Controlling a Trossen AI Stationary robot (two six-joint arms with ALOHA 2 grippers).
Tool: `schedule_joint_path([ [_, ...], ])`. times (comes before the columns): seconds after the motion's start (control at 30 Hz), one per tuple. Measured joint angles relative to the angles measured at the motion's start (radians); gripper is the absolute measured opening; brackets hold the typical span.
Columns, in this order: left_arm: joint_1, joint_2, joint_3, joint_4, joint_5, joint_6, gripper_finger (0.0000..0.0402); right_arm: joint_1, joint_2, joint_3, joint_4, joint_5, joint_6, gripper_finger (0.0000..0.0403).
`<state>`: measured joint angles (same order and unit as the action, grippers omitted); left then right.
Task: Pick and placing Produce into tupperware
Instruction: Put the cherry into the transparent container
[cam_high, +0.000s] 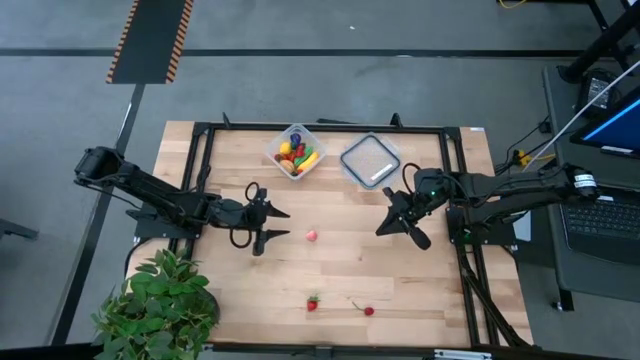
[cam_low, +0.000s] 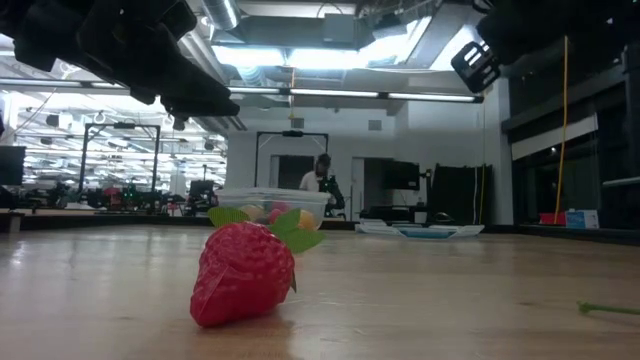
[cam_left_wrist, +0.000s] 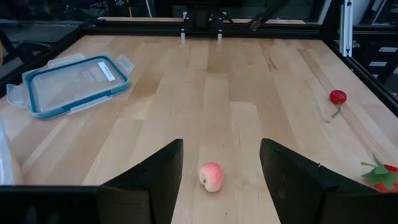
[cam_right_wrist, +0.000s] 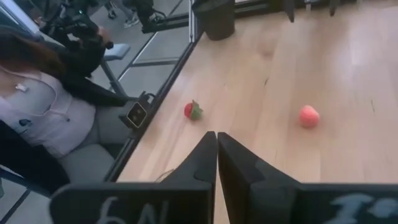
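Fingers apart on left gripper (cam_high: 279, 225), peach (cam_high: 311, 236) just at its 3 o'clock; right gripper (cam_high: 390, 222) fingers together, empty; tupperware (cam_high: 296, 150) at table's 12, holding produce; strawberry (cam_high: 313, 303) at 6.

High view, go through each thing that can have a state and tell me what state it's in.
Clear square plastic tub: uncovered, holding several produce pieces.
Flat blue-rimmed lid: off, lying beside the tub.
Pink peach piece: loose on the table.
Red strawberry: loose.
Red cherry: loose.
Left gripper: open, empty.
Right gripper: shut, empty.
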<state>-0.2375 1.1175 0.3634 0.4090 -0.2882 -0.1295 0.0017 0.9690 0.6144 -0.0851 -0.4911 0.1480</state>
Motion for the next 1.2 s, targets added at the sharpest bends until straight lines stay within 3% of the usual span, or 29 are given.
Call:
schedule_joint_path([
  [0.4, 0.0, 0.0, 0.0, 0.004, 0.0, -0.002, 0.0206, 0.026, 0.006, 0.018, -0.099, 0.071, 0.067, 0.0016],
  [0.53, 0.0, 0.0, 0.0, 0.003, 0.0, -0.001, 0.0206, 0.112, 0.029, 0.071, -0.214, 0.233, 0.104, 0.0008],
  [0.63, 0.0, 0.0, 0.0, -0.001, 0.0, -0.002, 0.0206, 0.182, 0.061, 0.104, -0.241, 0.267, 0.104, 0.0004],
  [0.93, 0.0, 0.0, 0.0, -0.005, 0.0, -0.002, 0.0206, 0.362, 0.231, 0.178, -0.292, 0.323, 0.22, 0.0005],
  [1.2, -0.002, 0.0, 0.0, -0.011, 0.0, -0.023, 0.0206, 0.498, 0.447, 0.405, -0.528, 0.435, 0.293, 0.0006],
])
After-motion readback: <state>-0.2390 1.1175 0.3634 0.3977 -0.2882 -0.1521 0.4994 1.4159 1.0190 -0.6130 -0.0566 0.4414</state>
